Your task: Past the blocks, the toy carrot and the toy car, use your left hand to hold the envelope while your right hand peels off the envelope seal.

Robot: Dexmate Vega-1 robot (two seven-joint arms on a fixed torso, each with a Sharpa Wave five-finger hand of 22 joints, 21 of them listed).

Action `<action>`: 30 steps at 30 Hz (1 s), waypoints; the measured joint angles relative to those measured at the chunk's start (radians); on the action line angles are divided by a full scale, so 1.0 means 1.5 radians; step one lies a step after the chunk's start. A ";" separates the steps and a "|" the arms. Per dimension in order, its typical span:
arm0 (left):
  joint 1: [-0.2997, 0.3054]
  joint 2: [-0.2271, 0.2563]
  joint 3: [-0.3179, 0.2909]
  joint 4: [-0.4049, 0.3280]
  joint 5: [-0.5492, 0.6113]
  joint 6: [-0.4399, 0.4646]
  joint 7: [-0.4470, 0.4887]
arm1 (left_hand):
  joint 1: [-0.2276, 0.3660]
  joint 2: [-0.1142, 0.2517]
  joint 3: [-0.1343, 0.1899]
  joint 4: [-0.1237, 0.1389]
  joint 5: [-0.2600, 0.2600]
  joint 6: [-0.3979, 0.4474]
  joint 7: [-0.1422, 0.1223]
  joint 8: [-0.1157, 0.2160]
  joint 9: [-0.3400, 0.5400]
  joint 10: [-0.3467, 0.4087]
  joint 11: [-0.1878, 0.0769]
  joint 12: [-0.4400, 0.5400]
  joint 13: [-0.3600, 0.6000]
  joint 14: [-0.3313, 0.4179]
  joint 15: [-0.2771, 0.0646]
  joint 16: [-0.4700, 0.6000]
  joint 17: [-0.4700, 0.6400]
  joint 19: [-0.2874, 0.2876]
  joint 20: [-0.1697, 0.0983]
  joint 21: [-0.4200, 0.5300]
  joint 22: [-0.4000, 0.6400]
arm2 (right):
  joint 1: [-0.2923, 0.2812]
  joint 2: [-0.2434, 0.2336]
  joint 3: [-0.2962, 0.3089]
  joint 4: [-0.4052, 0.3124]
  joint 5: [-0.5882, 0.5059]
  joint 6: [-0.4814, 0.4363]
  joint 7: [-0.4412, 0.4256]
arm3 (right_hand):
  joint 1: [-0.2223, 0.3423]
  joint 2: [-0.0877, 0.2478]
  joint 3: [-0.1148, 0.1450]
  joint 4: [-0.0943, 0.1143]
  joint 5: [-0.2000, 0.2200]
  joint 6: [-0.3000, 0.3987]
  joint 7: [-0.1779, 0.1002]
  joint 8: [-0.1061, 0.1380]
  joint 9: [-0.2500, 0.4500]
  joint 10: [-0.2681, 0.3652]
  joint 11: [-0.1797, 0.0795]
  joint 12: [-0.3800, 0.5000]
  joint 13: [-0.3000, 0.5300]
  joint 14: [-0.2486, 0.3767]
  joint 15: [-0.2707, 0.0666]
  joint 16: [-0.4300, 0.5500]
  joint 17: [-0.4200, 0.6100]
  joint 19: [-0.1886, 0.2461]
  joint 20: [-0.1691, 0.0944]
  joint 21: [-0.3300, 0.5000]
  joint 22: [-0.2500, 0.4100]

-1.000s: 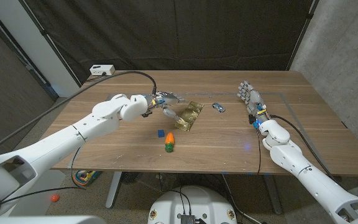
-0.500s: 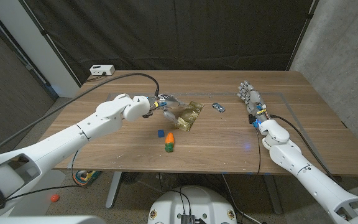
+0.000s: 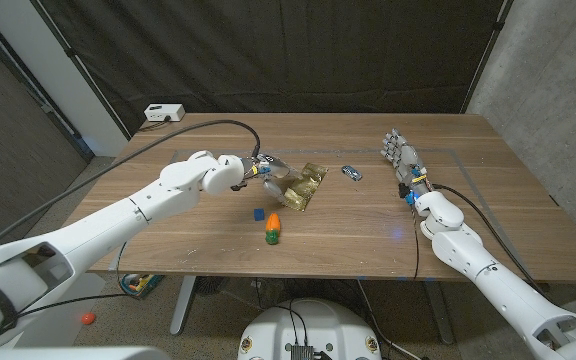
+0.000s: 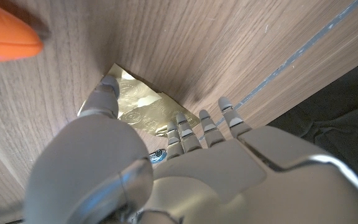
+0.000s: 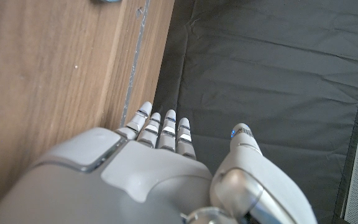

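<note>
The gold envelope (image 3: 303,184) lies mid-bench beyond the toy carrot (image 3: 273,227); the left hand (image 3: 268,170) spreads its fingers (image 4: 107,93) over its edge, gripping nothing, while the right hand (image 3: 404,160) stands apart, fingers straight and empty

Even overhead light falls on the wooden table (image 3: 368,215), leaving only short, soft shadows under the arms, while the black backdrop (image 3: 298,55) stays dark. The gold envelope (image 3: 302,184) throws bright glare. In the left wrist view the toy carrot (image 4: 5,38) is blurred and the left hand (image 4: 148,168) is soft. The head view bows slightly at its edges.
</note>
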 measured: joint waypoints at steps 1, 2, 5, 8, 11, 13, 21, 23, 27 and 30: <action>-0.001 -0.001 0.001 0.002 0.001 -0.001 0.001 | 0.003 0.001 0.000 0.000 0.000 0.004 -0.004 0.003 0.000 0.004 -0.004 0.000 0.000 0.000 0.000 0.000 0.002 0.001 -0.001 0.000 0.000 | 0.000 0.000 0.000 0.001 0.000 0.000 0.000 | 0.000 0.000 0.000 0.000 0.000 0.000 0.000 0.002 0.000 0.000 0.000 0.000 0.000 0.000 0.000 0.000 0.000 0.000 0.000 0.000 0.000; -0.001 -0.001 0.002 0.003 0.002 -0.004 0.003 | 0.006 0.001 -0.001 0.001 0.000 0.008 -0.008 0.003 0.000 0.007 -0.007 0.000 0.000 0.000 0.000 0.000 0.003 0.002 -0.002 0.000 0.000 | 0.002 0.001 0.000 0.003 0.000 0.001 0.001 | 0.000 0.000 0.000 0.000 0.000 0.000 0.000 0.002 0.000 0.000 0.000 0.000 0.000 0.000 0.000 0.000 0.000 0.000 0.000 0.000 0.000; -0.003 -0.003 0.006 0.008 0.009 -0.008 0.009 | 0.009 0.004 -0.003 0.003 0.000 0.020 -0.010 0.005 0.000 0.013 -0.012 0.000 0.000 0.000 0.000 0.000 0.003 0.003 -0.005 0.000 0.000 | 0.004 0.002 -0.001 0.007 0.001 0.001 0.003 | 0.000 0.000 0.000 0.000 0.000 0.000 0.000 0.002 0.000 0.000 0.000 0.000 0.000 0.000 0.000 0.000 0.000 0.000 0.000 0.000 0.000; -0.004 -0.004 0.010 0.011 0.020 -0.011 0.019 | 0.014 0.009 -0.003 0.003 0.000 0.038 -0.015 0.012 0.000 0.028 -0.011 0.000 0.000 0.000 0.000 0.000 0.003 0.004 -0.011 -0.004 0.000 | 0.007 0.004 -0.001 0.011 0.001 0.002 0.005 | 0.000 0.000 0.000 0.000 0.000 0.000 0.000 0.002 0.000 0.000 0.000 0.000 0.000 0.000 0.000 0.000 0.000 0.000 0.000 0.000 0.000; -0.004 -0.005 0.012 0.014 0.028 -0.014 0.027 | 0.020 0.015 -0.002 0.003 0.000 0.050 -0.017 0.015 0.000 0.041 -0.012 0.005 0.000 0.000 0.000 0.000 0.003 0.006 -0.013 -0.004 0.000 | 0.010 0.004 -0.002 0.014 0.001 0.002 0.005 | 0.000 0.000 0.000 0.000 0.000 0.000 0.000 0.002 0.000 0.000 0.000 0.000 0.000 0.000 0.000 0.000 0.000 0.000 0.000 0.000 0.000; -0.004 -0.006 0.014 0.016 0.028 -0.014 0.027 | 0.025 0.020 -0.003 0.005 0.000 0.065 -0.017 0.016 0.000 0.055 -0.014 0.006 0.000 0.003 0.000 0.000 0.003 0.007 -0.014 -0.004 0.000 | 0.010 0.004 -0.002 0.014 0.001 0.002 0.005 | 0.000 0.000 0.000 0.000 0.000 0.000 0.000 0.002 0.000 0.000 0.000 0.000 0.000 0.000 0.000 0.000 0.000 0.000 0.000 0.000 0.000; -0.002 -0.008 0.019 0.031 0.047 -0.018 0.048 | 0.047 0.042 -0.005 0.011 -0.026 0.195 -0.010 0.053 -0.002 0.176 -0.016 0.018 0.000 0.074 -0.001 0.013 0.001 0.039 -0.024 -0.004 0.000 | 0.014 0.005 -0.002 0.019 -0.003 0.003 0.003 | 0.000 0.000 -0.003 0.003 0.000 0.000 0.000 0.002 0.000 0.000 0.000 0.000 0.000 0.000 0.000 0.000 0.000 0.000 0.000 0.000 0.000; -0.001 -0.008 0.020 0.034 0.047 -0.019 0.052 | 0.054 0.049 -0.005 0.011 -0.032 0.223 -0.010 0.059 -0.003 0.202 -0.017 0.022 0.000 0.091 -0.002 0.016 0.001 0.043 -0.026 -0.004 0.000 | 0.015 0.005 -0.003 0.020 -0.004 0.003 0.001 | 0.000 0.000 -0.003 0.003 0.000 0.000 0.000 0.002 0.000 0.000 0.000 0.000 0.000 0.000 0.000 0.000 0.000 0.000 0.000 0.000 0.000; 0.001 -0.009 0.020 0.040 0.049 -0.019 0.060 | 0.071 0.059 -0.003 0.013 -0.041 0.269 -0.013 0.068 -0.007 0.248 -0.019 0.022 -0.002 0.121 -0.003 0.021 -0.001 0.058 -0.030 -0.004 0.000 | 0.016 0.005 -0.003 0.020 -0.006 0.003 -0.001 | 0.000 0.000 -0.003 0.003 0.000 0.000 0.000 0.002 0.000 0.000 0.000 0.000 0.000 0.000 0.000 0.000 0.000 0.000 0.000 0.000 0.000; 0.003 -0.009 0.019 0.045 0.049 -0.018 0.071 | 0.080 0.060 0.001 0.010 -0.045 0.292 -0.018 0.073 -0.008 0.271 -0.020 0.022 -0.002 0.139 -0.002 0.021 -0.002 0.067 -0.033 -0.004 0.000 | 0.016 0.005 -0.003 0.020 -0.008 0.003 -0.004 | 0.000 0.000 -0.003 0.003 0.000 0.000 0.000 0.002 0.000 0.000 0.000 0.000 0.000 0.000 0.000 0.000 0.000 0.002 0.002 -0.005 0.000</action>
